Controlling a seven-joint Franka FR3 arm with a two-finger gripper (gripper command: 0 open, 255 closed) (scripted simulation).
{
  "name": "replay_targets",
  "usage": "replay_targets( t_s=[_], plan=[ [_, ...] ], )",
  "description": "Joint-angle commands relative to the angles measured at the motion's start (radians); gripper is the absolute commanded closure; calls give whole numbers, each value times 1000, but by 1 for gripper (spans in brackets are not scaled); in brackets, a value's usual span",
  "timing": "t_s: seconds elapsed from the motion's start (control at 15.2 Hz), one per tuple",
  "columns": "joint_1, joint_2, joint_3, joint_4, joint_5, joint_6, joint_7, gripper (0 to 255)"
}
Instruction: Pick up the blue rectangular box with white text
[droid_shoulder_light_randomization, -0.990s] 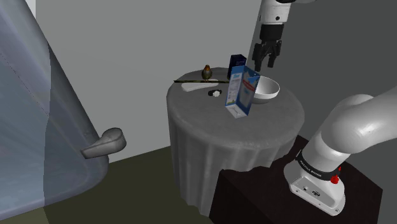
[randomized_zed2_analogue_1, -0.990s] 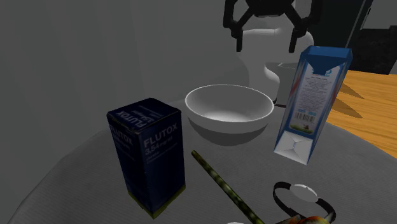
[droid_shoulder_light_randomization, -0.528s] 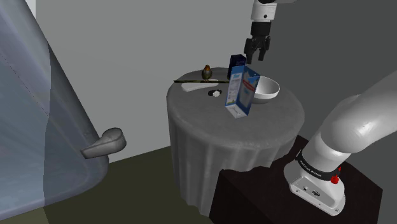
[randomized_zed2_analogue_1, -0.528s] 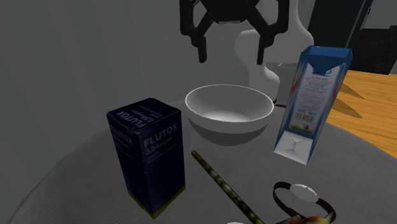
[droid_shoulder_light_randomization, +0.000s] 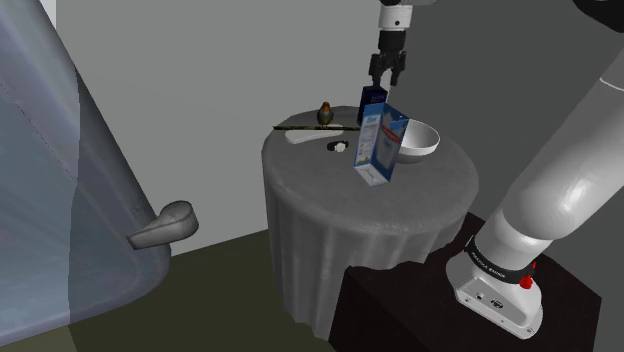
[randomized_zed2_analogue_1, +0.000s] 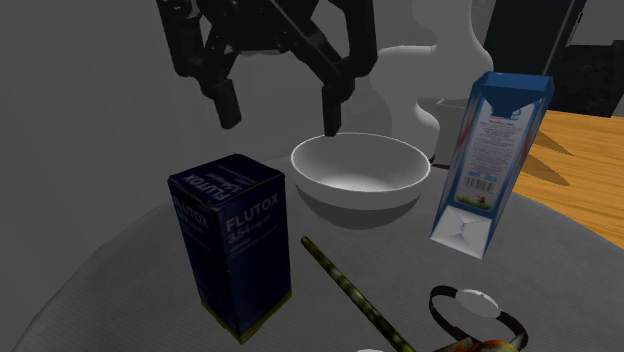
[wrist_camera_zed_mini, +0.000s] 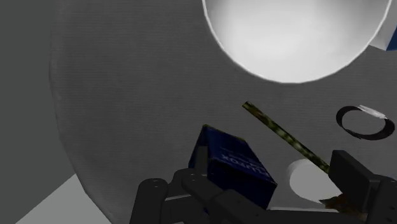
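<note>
The dark blue box (randomized_zed2_analogue_1: 235, 240) with white letters stands upright on the round grey surface (randomized_zed2_analogue_1: 110, 290), near the edge that is closest to the wall in the shoulder view. The black end effector (randomized_zed2_analogue_1: 280, 112) hangs in the air above it, a little toward the white bowl (randomized_zed2_analogue_1: 350, 207), and it touches nothing. Its two fingers (randomized_zed2_analogue_1: 228, 103) are spread wide apart and hold nothing. The bowl sits near the box, more toward the middle of the surface, and a tall light blue and white carton (randomized_zed2_analogue_1: 490, 150) stands beside the bowl. A thin stick (randomized_zed2_analogue_1: 345, 285) lies on the surface close by the box. The job looks to be at the part where the end effector must go down over the box. In the wrist view the box looks turned a bit compared with the fingers, so a finger could land on a corner or on the top and not slide down the side. That could tip the box over. The box is also close to the edge, so a sideways bump could push it off the surface. If the end effector goes down too far toward the bowl, a finger could hit the bowl's rim and shove it. If the fingers close too high up, the box could slip out when it is lifted.
</note>
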Motion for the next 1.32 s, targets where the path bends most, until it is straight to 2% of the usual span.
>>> replay_targets(
  t_s=[0.0, 0.46, 0.66, 0.73, 1.25],
  plan=[
    [-11, 70, -13, 80, 14, -9, -32, 0],
    [-12, 82, -12, 0, 17, 82, -36, 0],
    [-12, 84, -12, -6, 18, 90, -36, 0],
    [-13, 84, -13, -5, 18, 90, -37, 255],
    [-13, 85, -13, -5, 18, 89, -37, 255]
  ],
)
